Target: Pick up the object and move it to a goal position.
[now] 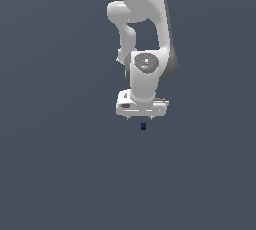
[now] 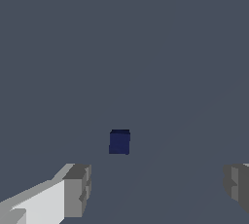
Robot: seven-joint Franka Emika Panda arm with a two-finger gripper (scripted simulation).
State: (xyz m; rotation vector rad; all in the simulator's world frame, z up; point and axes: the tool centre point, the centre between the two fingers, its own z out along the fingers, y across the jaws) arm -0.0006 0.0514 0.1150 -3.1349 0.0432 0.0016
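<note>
In the exterior view the left half of the frame is bare slate-grey floor (image 1: 55, 164), with nothing on it. Near the centre the white arm (image 1: 145, 34) comes down from the upper edge and ends in the gripper (image 1: 142, 117), whose wide pale body sits level just above the middle of the frame. Just under it, slightly below centre, sits the cube (image 1: 143, 126) — a tiny dark navy block, far narrower than the gripper above it and apparently still resting on the floor. The right half of that frame is bare floor again, and no goal marker shows anywhere. In the wrist view, reading from the left edge, one grey finger (image 2: 77, 191) juts in at the lower left with its white mount behind it, the cube (image 2: 119, 142) lies a little below and left of centre, and the other finger (image 2: 237, 186) sits at the lower right edge. The jaws stand wide apart with nothing between them, so the gripper (image 2: 156, 189) is spread and empty. The step in hand looks like the final approach before the grasp. To do it well, the gripper probably needs a small sideways correction — the cube sits closer to the left-hand finger than to the other — then a straight descent until the pads flank the cube's sides, closing only once it is centred, since so small a block could easily be nudged away.
</note>
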